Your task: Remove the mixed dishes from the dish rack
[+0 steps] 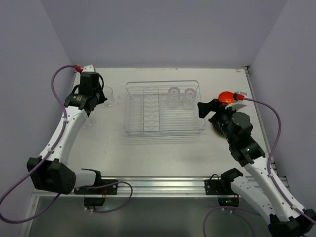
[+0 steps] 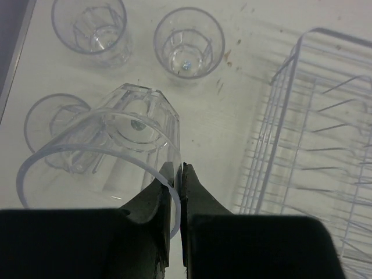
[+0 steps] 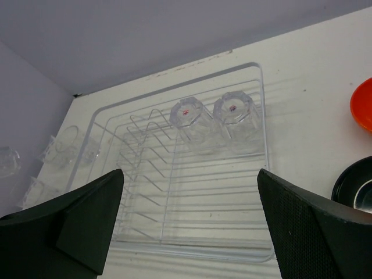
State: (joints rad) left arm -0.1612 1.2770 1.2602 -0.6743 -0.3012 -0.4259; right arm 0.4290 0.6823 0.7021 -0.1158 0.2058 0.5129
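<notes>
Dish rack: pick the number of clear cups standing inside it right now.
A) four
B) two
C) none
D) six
B, since the right wrist view shows only a pair of clear cups inside the dish rack, side by side at its far right corner.

The orange bowl and a black plate are running off the right edge of the right wrist view. From above, the right arm is covering most of that plate, and the clear cups left of the dish rack are showing too faintly to count
</notes>
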